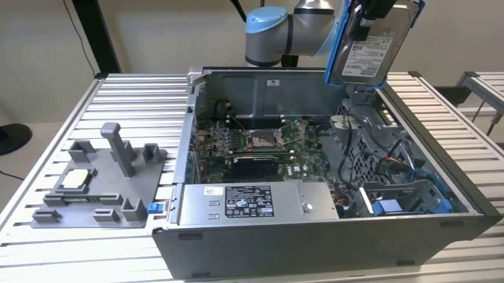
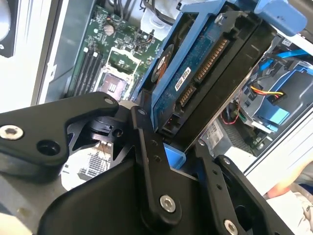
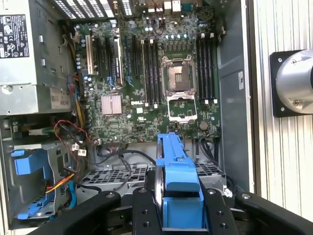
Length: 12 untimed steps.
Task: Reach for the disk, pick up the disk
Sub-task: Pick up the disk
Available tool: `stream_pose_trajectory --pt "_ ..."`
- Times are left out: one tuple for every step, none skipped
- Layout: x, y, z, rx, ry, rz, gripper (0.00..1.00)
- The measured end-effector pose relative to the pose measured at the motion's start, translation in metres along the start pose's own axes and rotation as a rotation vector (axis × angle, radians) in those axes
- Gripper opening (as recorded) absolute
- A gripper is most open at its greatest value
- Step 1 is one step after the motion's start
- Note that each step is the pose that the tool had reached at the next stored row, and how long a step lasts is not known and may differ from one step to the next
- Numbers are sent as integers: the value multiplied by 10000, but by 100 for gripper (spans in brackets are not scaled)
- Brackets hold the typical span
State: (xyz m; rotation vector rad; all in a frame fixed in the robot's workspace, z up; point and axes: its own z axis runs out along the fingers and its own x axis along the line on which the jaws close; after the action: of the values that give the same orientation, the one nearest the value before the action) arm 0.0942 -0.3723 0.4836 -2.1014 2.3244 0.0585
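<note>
The disk hangs upright above the far right corner of the open computer case, its white label facing the camera and its blue bracket along the edges. My gripper is shut on its top end. In the second wrist view the disk shows its circuit-board side and connector, clamped between the black fingers. In the first wrist view the blue bracket stands edge-on between the fingers, high over the motherboard.
The open computer case sits on a slatted metal table. Inside are a labelled grey power supply box, cables and a blue drive cage. A grey fixture holding a small white chip lies at the exterior view's left.
</note>
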Motion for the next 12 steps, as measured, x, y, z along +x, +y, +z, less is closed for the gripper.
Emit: stream_pose_trajectory --pt "0 0 0 0 -1 0 0" --pt "0 0 0 0 0 0 0" --pt "0 0 0 0 -1 0 0" --pt "1 0 0 0 0 1 0" --pt "2 0 0 0 0 0 0" --pt "5 0 0 0 0 0 0" --pt "10 -1 -1 0 0 0 0" --pt "17 -2 -1 0 1 0 0" --pt "25 -3 -1 0 0 0 0" --pt "35 -4 -2 0 0 -1 0" --pt "46 -5 -2 0 0 0 0" --pt "56 -6 -2 0 -1 0 0"
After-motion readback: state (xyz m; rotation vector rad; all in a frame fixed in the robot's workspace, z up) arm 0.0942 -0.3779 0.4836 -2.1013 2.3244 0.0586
